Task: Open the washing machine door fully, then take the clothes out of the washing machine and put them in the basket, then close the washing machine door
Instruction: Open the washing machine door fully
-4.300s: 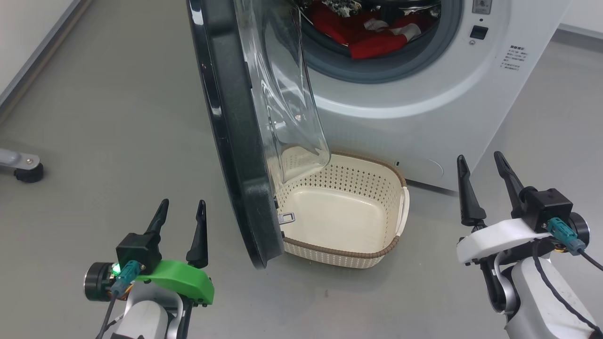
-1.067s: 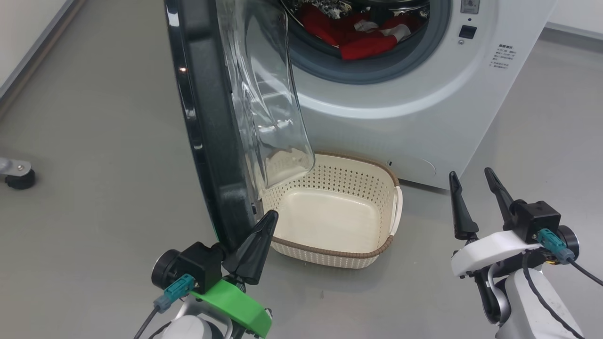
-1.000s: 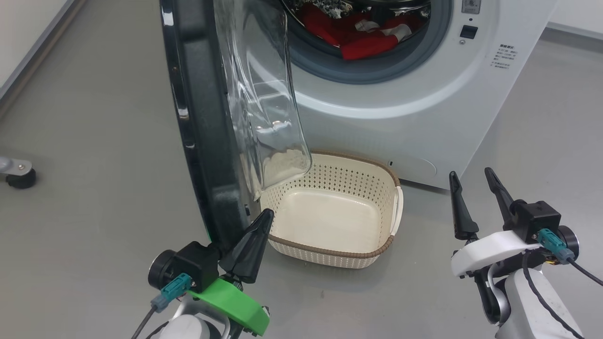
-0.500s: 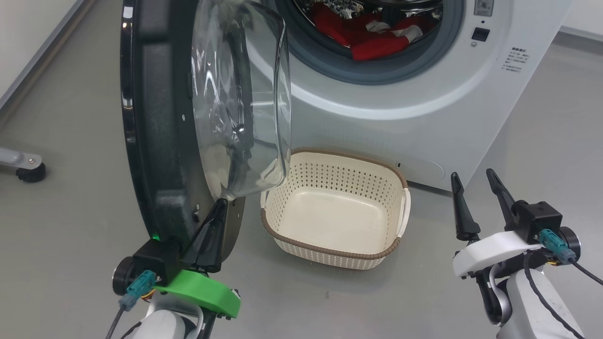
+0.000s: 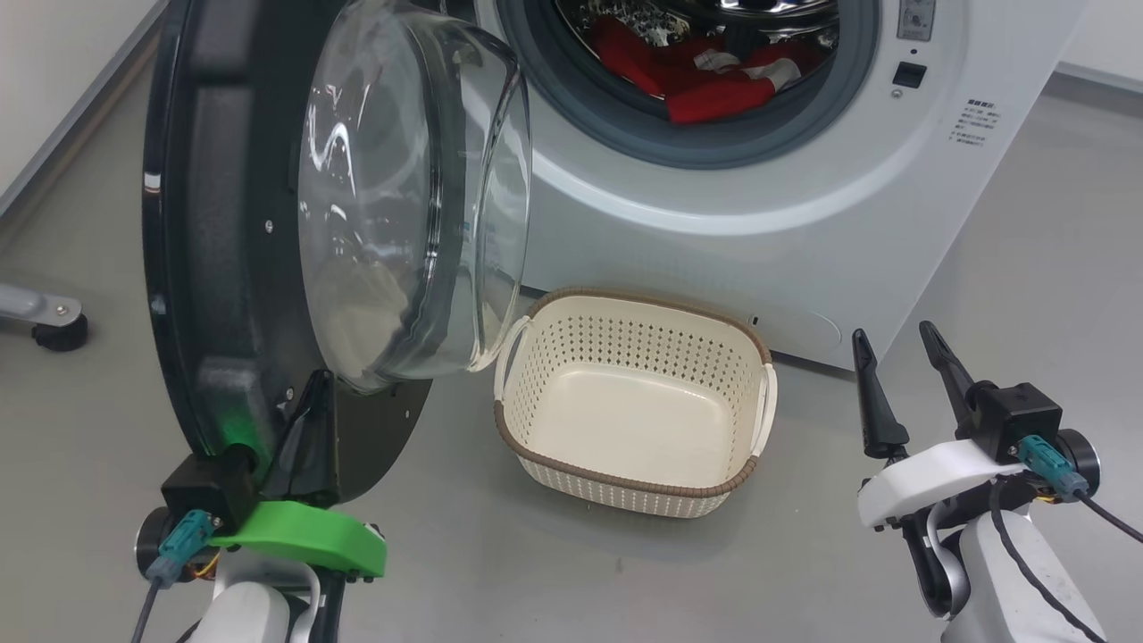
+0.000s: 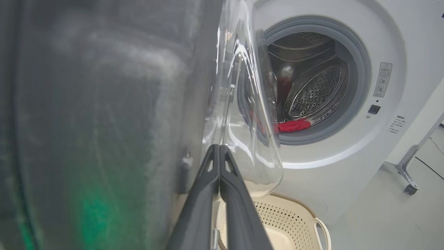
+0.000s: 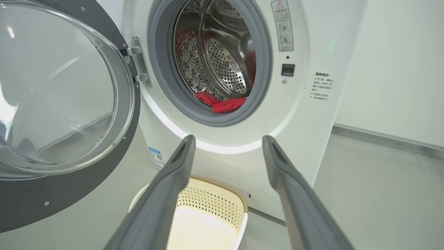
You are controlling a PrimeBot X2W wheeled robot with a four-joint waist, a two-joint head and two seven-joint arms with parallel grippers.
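At the 10 o'clock side of the head view, the washing machine door (image 5: 330, 232) stands swung wide on its hinge. Its inner face and bulging glass bowl are turned toward the camera, and its lower edge hangs near the floor. The left gripper (image 5: 314, 393) sits at about 7 o'clock on that door. Its two fingers are pressed together with nothing between them and lie against the dark inner rim just below the glass. The left wrist view shows the same closed pair running up alongside the door face.

From the door, the washing machine (image 5: 714, 232) lies toward 2 o'clock with its drum mouth uncovered. The clothes (image 5: 705, 80) are heaped red at the drum's lower lip, around 6 o'clock of the opening. The basket (image 5: 625, 485) stands bare on the floor at 6 o'clock of the drum, just beside the door's lower edge but apart from it. The right gripper (image 5: 893, 332) waits at 4 o'clock of the basket with its fingers spread wide, aimed toward the drum in its wrist view. A caster foot (image 5: 54, 330) rests off at 9 o'clock.

The opening step looks nearly complete. The next move likely calls for a last nudge to the hinge's limit and then drawing the left arm clear. After that, an opened gripper must reach over the basket into the drum for the red fabric.
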